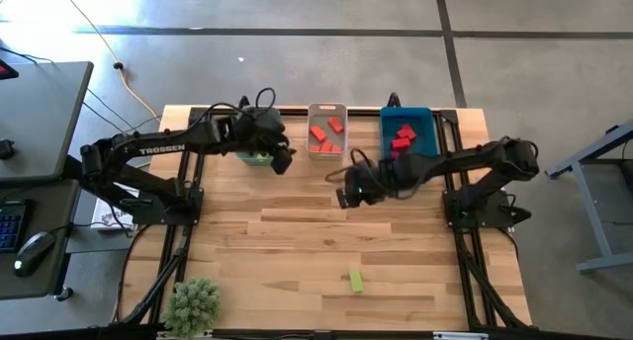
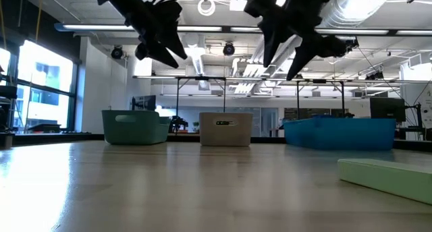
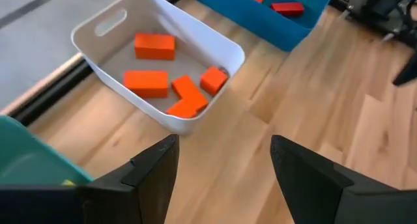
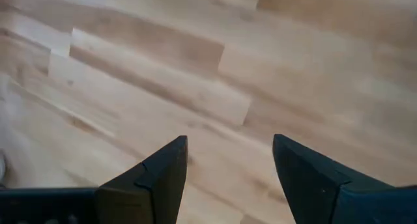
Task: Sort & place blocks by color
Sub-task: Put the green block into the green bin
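**One green block left on the table, both my grippers empty**

From above, my left gripper (image 1: 281, 160) hangs just in front of the green bin (image 1: 253, 158), close to the white bin (image 1: 327, 113), which holds orange blocks (image 1: 322, 135). My right gripper (image 1: 345, 196) hovers over bare table (image 1: 297, 231) in front of the white and blue bins. The blue bin (image 1: 428, 127) holds red blocks (image 1: 402, 138). A single green block (image 1: 356, 280) lies alone near the front edge, well apart from both my grippers. A small plant (image 1: 193, 303) stands at the front left corner

At table height, both my grippers hang high above the wood, fingers spread, nothing between them. The three bins stand in a row at the far edge: green, white, blue. The green block (image 2: 388, 179) lies close to the camera on the right side

Through my left wrist, my fingers (image 3: 155, 164) stand wide apart and empty over bare wood. Beyond them the white bin (image 3: 215, 38) holds five orange blocks (image 3: 146, 82); the blue bin (image 3: 293, 25) beside it shows red ones (image 3: 287, 8). A corner of the green bin (image 3: 29, 162) shows at the edge

Through my right wrist, my fingers (image 4: 166, 168) stand apart, holding nothing, with only wood planks under them
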Motion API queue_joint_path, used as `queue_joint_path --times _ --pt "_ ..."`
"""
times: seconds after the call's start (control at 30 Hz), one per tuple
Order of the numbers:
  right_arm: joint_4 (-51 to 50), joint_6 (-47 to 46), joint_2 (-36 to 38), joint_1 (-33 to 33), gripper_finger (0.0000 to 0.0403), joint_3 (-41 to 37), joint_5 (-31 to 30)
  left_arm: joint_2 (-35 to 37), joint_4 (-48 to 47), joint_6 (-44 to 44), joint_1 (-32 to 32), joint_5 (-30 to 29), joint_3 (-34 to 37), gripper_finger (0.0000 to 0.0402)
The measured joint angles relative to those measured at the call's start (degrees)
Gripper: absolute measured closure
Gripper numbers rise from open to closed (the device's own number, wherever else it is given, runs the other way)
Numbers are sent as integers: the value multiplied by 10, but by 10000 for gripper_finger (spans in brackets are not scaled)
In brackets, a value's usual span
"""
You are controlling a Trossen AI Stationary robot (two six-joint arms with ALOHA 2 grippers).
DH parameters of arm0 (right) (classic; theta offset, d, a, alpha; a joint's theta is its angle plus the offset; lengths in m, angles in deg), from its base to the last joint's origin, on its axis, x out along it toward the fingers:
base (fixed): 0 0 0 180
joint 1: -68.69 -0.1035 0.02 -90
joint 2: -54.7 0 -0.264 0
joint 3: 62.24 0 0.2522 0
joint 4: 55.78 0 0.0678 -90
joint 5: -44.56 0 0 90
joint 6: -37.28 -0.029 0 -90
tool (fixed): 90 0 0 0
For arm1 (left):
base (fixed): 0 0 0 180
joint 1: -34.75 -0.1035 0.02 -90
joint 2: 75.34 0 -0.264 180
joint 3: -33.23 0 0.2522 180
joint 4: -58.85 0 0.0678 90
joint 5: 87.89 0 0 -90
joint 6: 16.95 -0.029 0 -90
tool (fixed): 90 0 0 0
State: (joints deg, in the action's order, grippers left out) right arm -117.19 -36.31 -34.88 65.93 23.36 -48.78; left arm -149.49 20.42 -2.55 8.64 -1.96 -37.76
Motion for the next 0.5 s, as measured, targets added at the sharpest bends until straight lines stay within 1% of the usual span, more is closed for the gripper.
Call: queue_joint_path --times 0.33,0.43,0.5 --pt "-12 -115 0 -116 190 0 -11 0 0 128 52 0 0 170" --pt "-8 -140 0 -149 190 0 -11 0 0 172 71 0 0 170" --pt "1 -149 0 -169 190 0 -20 0 0 184 85 0 0 170"
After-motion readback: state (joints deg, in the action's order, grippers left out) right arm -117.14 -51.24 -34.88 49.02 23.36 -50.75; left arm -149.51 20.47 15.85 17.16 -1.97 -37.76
